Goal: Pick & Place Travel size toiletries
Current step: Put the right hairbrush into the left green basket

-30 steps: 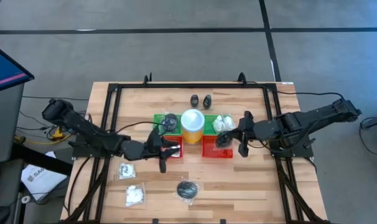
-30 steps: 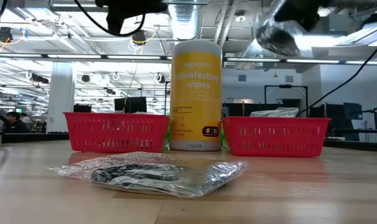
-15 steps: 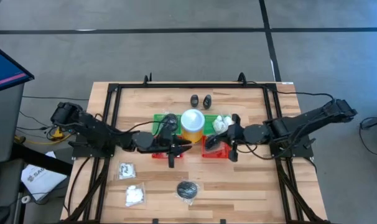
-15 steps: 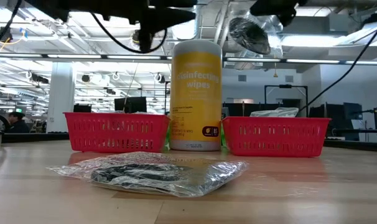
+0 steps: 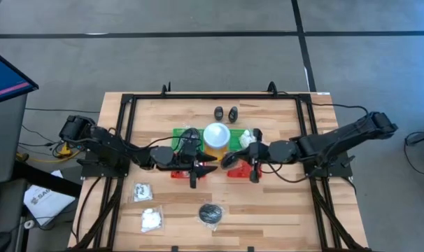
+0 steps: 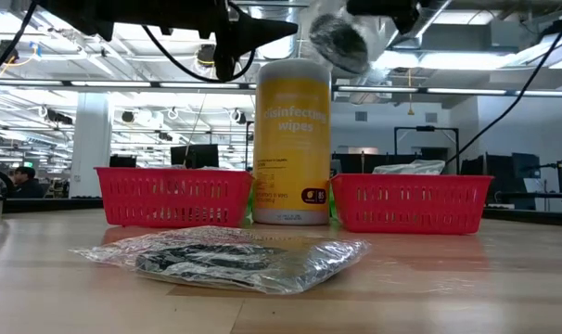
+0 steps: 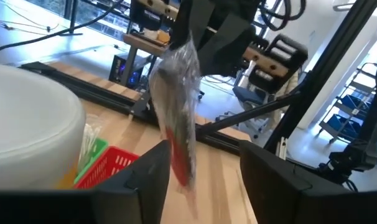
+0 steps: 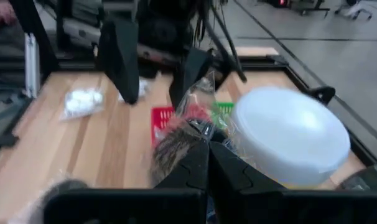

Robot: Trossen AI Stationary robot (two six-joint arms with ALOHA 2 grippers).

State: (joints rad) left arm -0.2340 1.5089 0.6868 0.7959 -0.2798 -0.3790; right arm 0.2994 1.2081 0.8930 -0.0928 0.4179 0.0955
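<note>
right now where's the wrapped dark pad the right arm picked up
In the low view the wrapped dark pad hangs in the air, pinched by the right tool, just above the yellow wipes canister between the two red trays.

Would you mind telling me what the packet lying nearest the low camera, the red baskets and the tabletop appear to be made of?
The packet looks like thin clear plastic film, crinkled and glossy, around something dark. The red baskets seem moulded plastic: fine open lattice walls, even colour. The tabletop looks like wood, with pale jointed strips, visible grain and a low-sheen finish.
</note>
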